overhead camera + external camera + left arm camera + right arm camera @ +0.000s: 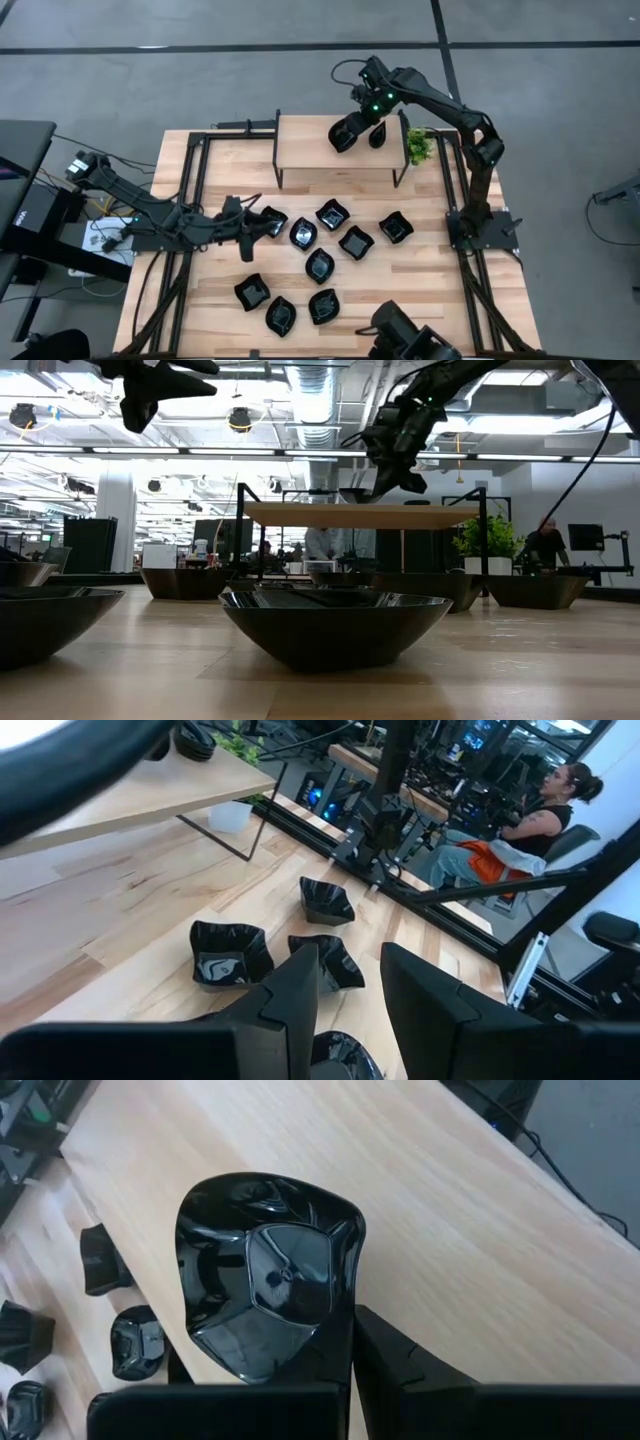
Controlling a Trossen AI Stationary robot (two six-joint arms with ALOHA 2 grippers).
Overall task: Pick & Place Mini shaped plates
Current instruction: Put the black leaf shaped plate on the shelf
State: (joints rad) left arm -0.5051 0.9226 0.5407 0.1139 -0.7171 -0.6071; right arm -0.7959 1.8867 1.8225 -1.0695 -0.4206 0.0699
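- A pale wooden table (420,290) carries a raised wooden shelf (310,150) along its far edge; an open workshop shows behind it.
- The right gripper (350,1342) has its jaws clamped on the rim of a glossy black teardrop plate (268,1270), held over the shelf's middle with bare board around it.
- A second black dish (377,135) sits on the shelf beside it, near the green plant (417,145).
- The left gripper (348,982), jaws parted and empty, hovers over the table's left side.
- The other mini plates (320,265) lie loosely scattered mid-table, with gaps between them.
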